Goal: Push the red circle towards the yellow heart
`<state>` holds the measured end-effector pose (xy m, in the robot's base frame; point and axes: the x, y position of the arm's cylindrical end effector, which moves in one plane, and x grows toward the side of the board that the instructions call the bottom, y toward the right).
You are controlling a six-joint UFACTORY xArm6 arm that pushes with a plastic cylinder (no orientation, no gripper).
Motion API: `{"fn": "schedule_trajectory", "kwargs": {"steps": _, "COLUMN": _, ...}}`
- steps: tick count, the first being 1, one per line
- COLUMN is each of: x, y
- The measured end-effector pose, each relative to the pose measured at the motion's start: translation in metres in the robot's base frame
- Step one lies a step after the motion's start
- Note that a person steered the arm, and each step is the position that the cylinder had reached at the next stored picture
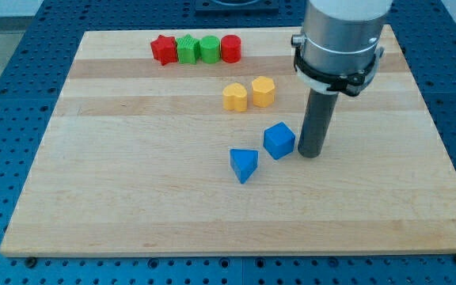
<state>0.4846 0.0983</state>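
A pale wooden counter (133,198) on blue pegboard: my tip (309,154), a bare rod with no claw, rests beside a blue plastic cube (279,140). Farther back, the yellow plastic heart (234,96); the red plastic circle (230,48) beyond needs a push from behind.

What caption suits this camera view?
My tip rests beside the blue cube, far from the red circle.

My arm enters from the view's top right, its grey cylindrical housing cut off by the frame edge. Below the housing sits a black clamp collar. My dark rod hangs straight down from it, upright, no visible tilt. My tip (310,154) rests near mid-height in the right half of the view.
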Motion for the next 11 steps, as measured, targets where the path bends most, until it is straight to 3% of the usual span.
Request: {"fn": "schedule_trajectory", "kwargs": {"steps": 11, "x": -0.016, "y": -0.007}}
